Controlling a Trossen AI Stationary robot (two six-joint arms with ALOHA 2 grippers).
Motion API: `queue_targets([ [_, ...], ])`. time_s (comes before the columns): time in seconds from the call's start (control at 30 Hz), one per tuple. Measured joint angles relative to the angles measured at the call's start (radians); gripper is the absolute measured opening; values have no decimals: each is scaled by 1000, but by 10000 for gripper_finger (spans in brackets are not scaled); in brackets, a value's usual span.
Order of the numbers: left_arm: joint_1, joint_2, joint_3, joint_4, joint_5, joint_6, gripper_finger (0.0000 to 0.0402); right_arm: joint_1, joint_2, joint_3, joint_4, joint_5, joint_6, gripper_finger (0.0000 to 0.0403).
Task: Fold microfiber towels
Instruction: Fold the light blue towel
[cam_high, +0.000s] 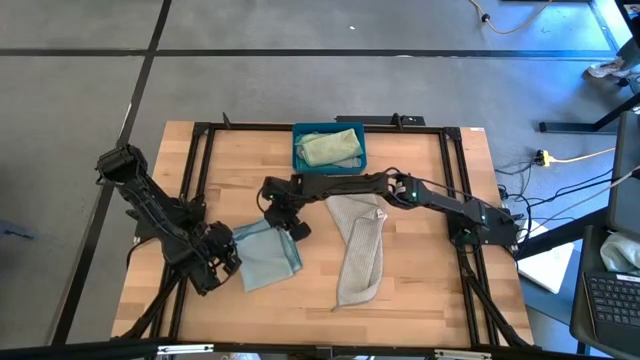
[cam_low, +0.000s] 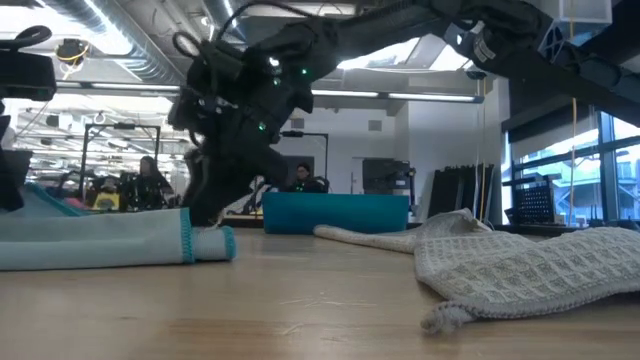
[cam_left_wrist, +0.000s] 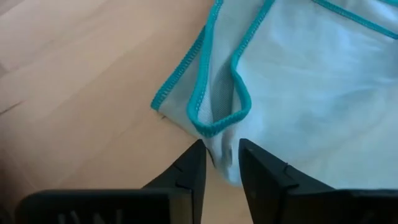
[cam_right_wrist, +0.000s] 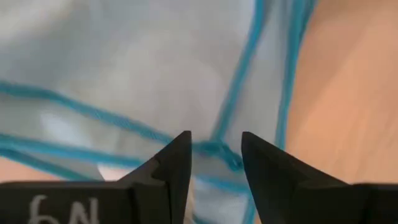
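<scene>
L gripper (cam_left_wrist: 221, 155): fingers a little apart w/ a fold of the pale blue towel (cam_high: 268, 254) between the tips; can't tell if it's pinched or loose. It sits at the towel's L edge, front-left of the table (cam_high: 420, 290). R gripper (cam_right_wrist: 214, 149): fingers parted, tips right over the same towel's teal-stitched hem at its far corner, R arm reaching across from the right. Grey-beige towel (cam_high: 358, 252) lies long & rumpled mid-table, apart. Pale green towel (cam_high: 328, 148) sits in the teal bin (cam_high: 297, 155) at the far edge.
</scene>
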Motion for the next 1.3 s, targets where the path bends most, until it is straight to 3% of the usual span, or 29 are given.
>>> queue_targets([
  [0.47, -4, 0, 0, -14, 26, -18, 85, -16, 13, -1, -7, -145, 97, 142],
  [1.0, -25, -2, 40, -17, 7, 9, 85, -16, 23, -2, 28, -125, 239, 140],
  [1.13, -25, -2, 68, -39, -5, 28, 85, -16, 24, -2, 27, -110, 241, 115],
  [1.3, -31, -2, 77, -42, -6, 28, 85, -13, 23, -2, 26, -61, 235, 34],
])
